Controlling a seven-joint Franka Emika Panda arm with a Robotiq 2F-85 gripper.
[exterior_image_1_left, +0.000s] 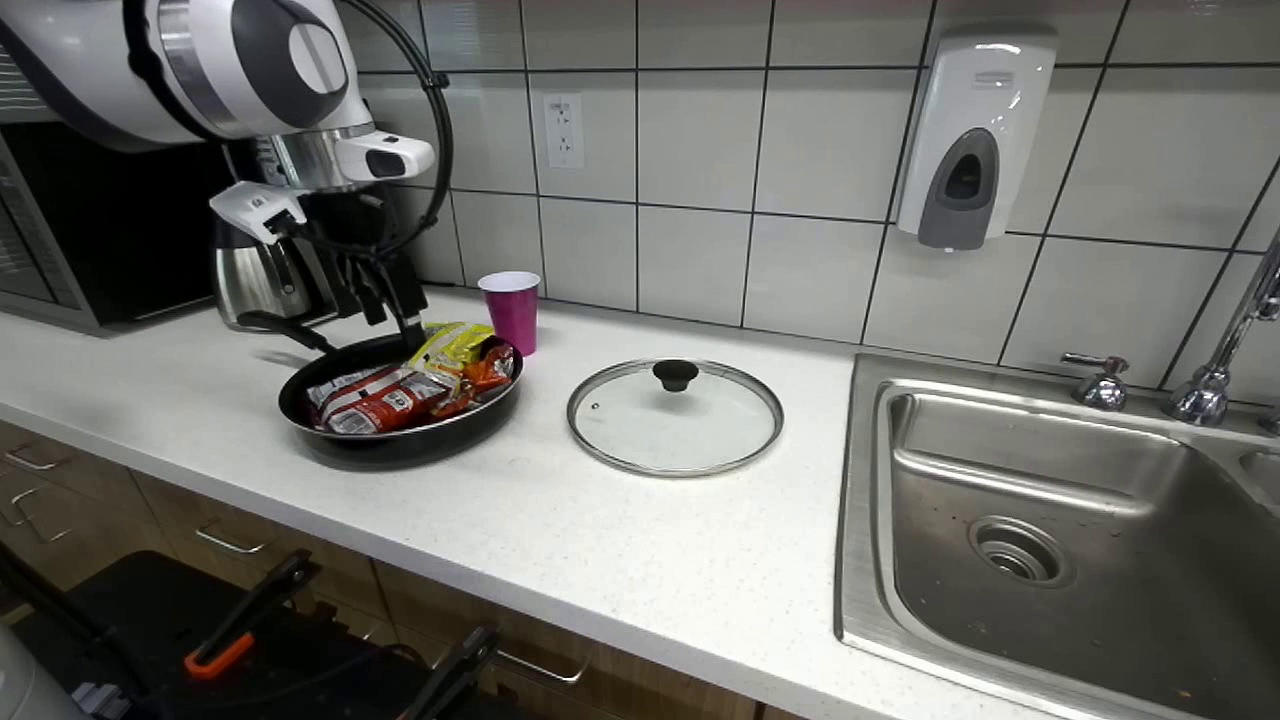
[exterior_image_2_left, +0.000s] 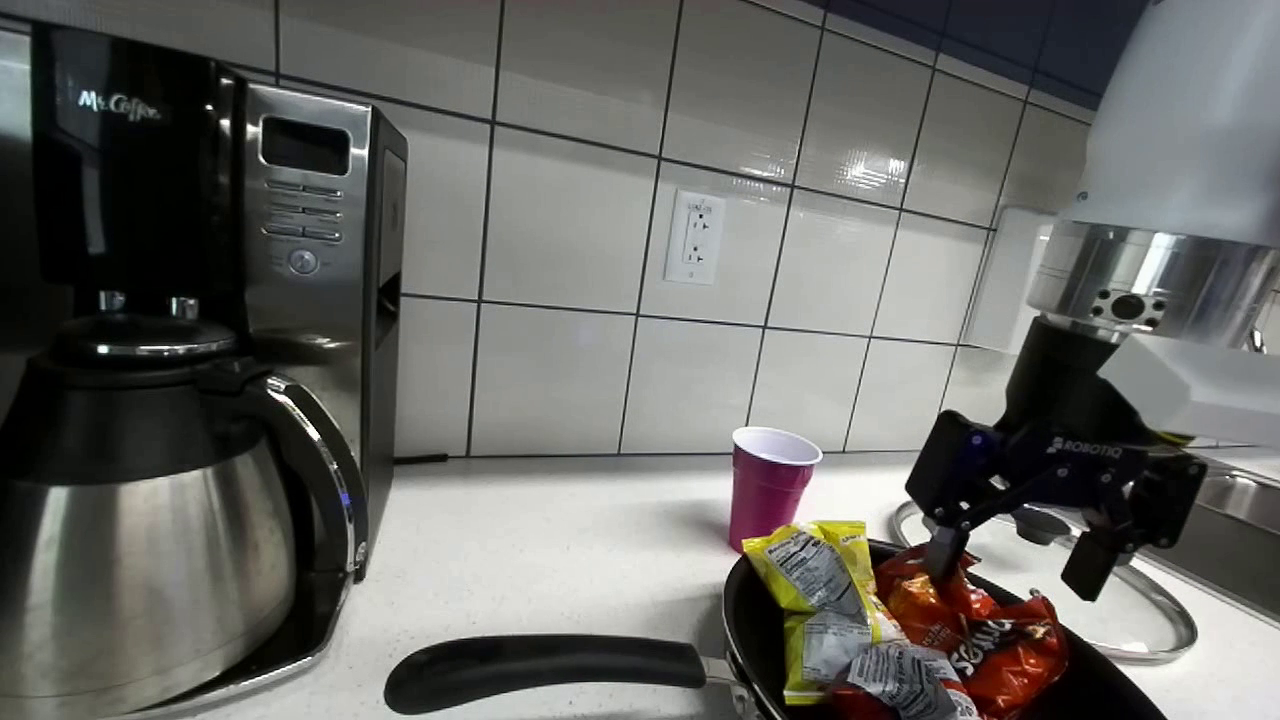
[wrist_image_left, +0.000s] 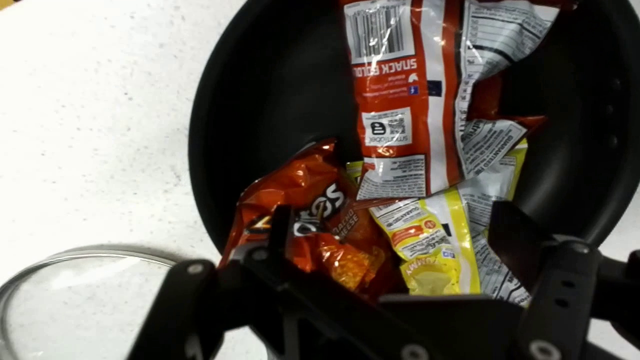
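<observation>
My gripper (exterior_image_2_left: 1015, 562) points down over the black frying pan (wrist_image_left: 260, 75), its jaws wide apart and nothing held between them. Below lie several snack bags in the pan: an orange-red Doritos bag (wrist_image_left: 320, 215), yellow bags (wrist_image_left: 440, 245) with grey-white backs, and a red and white bag (wrist_image_left: 390, 95) lying partly over them. In the wrist view one finger overlaps the Doritos bag and the other is beside the yellow bags; whether either touches a bag I cannot tell. The pan's handle (exterior_image_2_left: 550, 670) reaches out toward the coffee maker.
A glass lid (exterior_image_1_left: 675, 430) with a black knob lies flat on the white counter beside the pan. Behind the pan stands a magenta cup (exterior_image_2_left: 768, 490). A coffee maker (exterior_image_2_left: 310, 210) with a steel carafe (exterior_image_2_left: 150, 580) and a sink (exterior_image_1_left: 1000, 480) are also on the counter.
</observation>
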